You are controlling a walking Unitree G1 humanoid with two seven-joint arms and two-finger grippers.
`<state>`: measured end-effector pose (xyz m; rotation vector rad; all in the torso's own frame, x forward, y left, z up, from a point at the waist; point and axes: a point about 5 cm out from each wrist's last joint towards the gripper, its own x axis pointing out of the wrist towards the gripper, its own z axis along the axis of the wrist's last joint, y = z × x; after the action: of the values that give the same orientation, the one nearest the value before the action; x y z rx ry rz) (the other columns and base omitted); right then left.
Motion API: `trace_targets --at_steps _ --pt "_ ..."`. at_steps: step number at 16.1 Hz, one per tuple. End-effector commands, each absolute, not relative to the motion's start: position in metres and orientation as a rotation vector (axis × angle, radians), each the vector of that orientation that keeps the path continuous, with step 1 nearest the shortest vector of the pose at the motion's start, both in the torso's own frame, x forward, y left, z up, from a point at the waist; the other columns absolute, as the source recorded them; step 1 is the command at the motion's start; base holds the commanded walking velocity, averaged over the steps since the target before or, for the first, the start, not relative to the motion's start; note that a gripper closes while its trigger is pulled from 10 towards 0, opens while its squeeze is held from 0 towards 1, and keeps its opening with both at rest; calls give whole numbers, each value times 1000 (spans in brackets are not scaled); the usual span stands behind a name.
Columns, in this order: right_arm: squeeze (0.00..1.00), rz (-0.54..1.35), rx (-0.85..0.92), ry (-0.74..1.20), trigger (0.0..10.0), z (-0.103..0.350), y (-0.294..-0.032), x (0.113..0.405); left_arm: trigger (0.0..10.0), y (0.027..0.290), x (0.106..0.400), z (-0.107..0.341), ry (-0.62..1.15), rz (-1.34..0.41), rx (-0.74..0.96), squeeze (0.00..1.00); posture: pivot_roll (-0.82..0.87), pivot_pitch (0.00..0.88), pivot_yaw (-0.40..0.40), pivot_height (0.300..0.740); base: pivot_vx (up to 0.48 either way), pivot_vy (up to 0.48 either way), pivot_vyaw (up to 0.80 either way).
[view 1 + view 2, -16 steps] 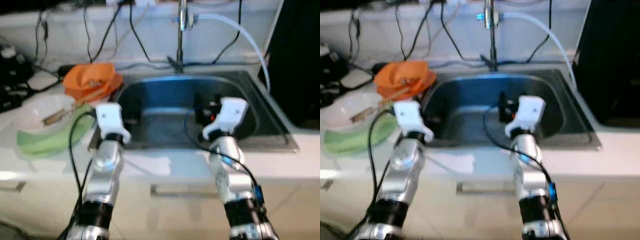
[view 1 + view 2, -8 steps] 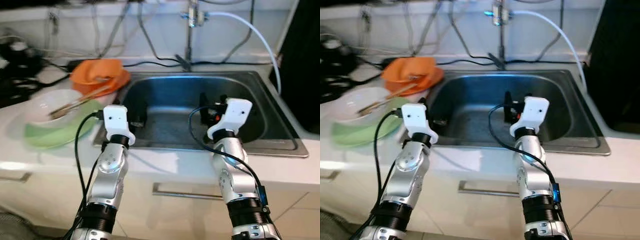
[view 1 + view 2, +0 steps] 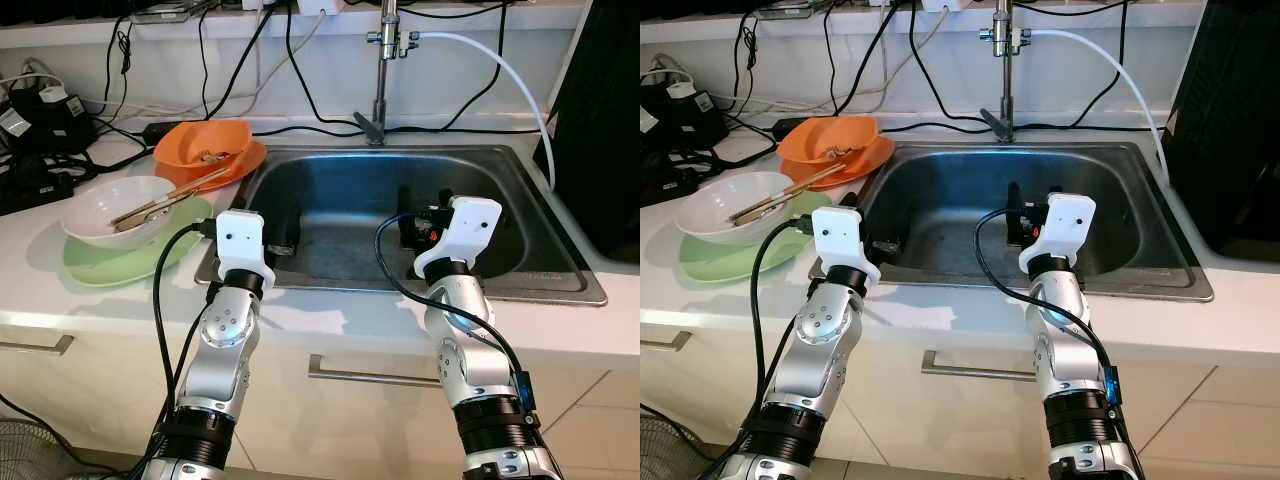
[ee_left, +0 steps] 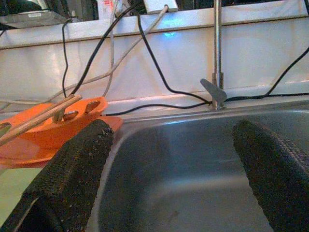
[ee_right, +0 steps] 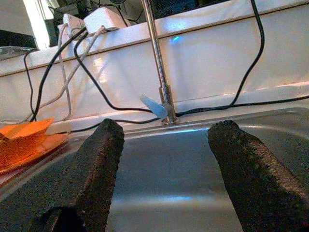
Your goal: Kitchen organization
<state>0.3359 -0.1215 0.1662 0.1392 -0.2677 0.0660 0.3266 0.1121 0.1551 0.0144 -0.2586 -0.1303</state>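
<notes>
A steel sink (image 3: 520, 190) lies straight ahead in the white counter. To its left an orange bowl (image 3: 205, 145) sits on an orange plate (image 3: 247, 160). Nearer me a white bowl (image 3: 100, 205) rests on a green plate (image 3: 120, 265), with chopsticks (image 3: 165, 200) laid across it. My left gripper (image 3: 282, 232) hovers over the sink's front left corner, open and holding nothing; in the left wrist view its fingers (image 4: 79, 164) frame the basin. My right gripper (image 3: 413, 226) hangs over the sink's middle, open and holding nothing, its fingers (image 5: 94, 169) pointing toward the faucet (image 5: 155, 63).
The faucet (image 3: 381, 70) stands behind the sink with a white hose (image 3: 500, 60) arcing right. Black cables and power adapters (image 3: 35, 110) clutter the back left of the counter. A tall black appliance (image 3: 610, 120) stands at the right. A drawer handle (image 3: 375, 378) sits below the counter edge.
The camera has shifted and the picture has sharpened, so the whole scene sits a little differently. Both arms keep the same pose over the sink, grippers open.
</notes>
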Motion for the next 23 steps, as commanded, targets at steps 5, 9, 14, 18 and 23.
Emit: trace_targets --at_steps 5,9,14,18,23 --pt "0 66 146 -245 10000 163 -121 336 10000 114 326 157 -264 -120 21 0 49 33 89 740 0 413 0" --pt "0 66 146 -244 10000 162 -121 336 10000 113 326 156 -258 -122 25 0 48 33 90 740 0 414 0" --pt "0 59 146 -240 10000 162 -121 336 10000 107 324 151 -234 -169 40 0 49 34 91 740 0 0 0" --pt "0 54 147 -240 10000 161 -122 337 10000 102 324 150 -222 -199 41 0 47 32 92 740 0 0 0" --pt "0 54 144 -237 10000 161 -122 337 10000 97 319 147 -223 -236 89 0 49 32 90 740 0 0 0"
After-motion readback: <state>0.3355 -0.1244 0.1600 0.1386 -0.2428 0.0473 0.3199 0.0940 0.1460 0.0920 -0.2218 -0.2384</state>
